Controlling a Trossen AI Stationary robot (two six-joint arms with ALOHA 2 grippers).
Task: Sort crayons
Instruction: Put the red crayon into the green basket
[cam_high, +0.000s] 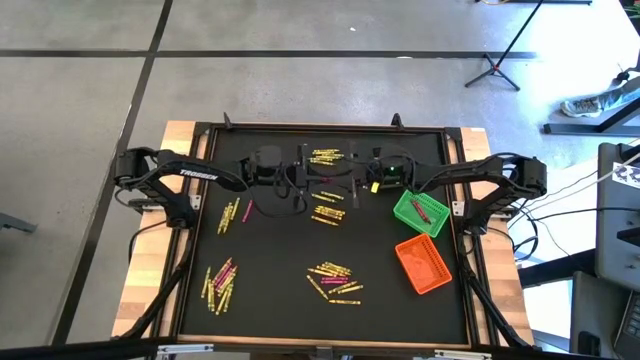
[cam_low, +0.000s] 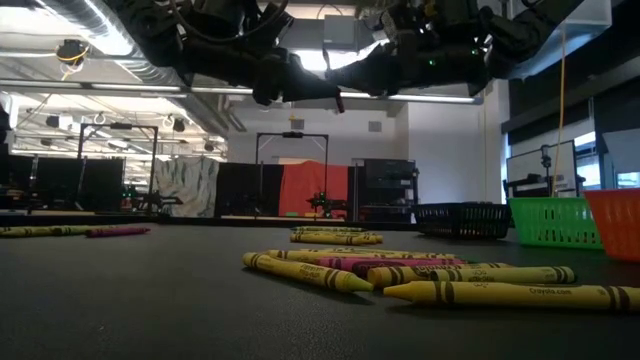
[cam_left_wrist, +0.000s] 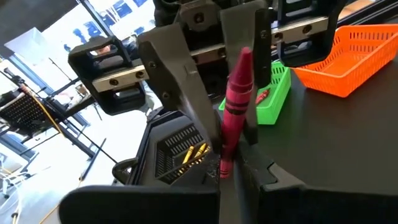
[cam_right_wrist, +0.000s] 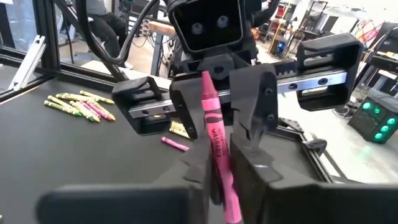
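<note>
Above the surface (cam_high: 270, 260), the left claw (cam_left_wrist: 227, 134) and right claw (cam_right_wrist: 221, 155) meet, both clamped on one pink crayon (cam_left_wrist: 236, 106)

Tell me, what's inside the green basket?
The green basket holds one red crayon that I can see. In the low view its wall hides the inside, so others lying flat could be missed.

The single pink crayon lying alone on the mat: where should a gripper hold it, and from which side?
Grip the pink crayon at its middle, coming straight down, fingers across its length. It lies flat and alone, so both long sides are free.
</note>
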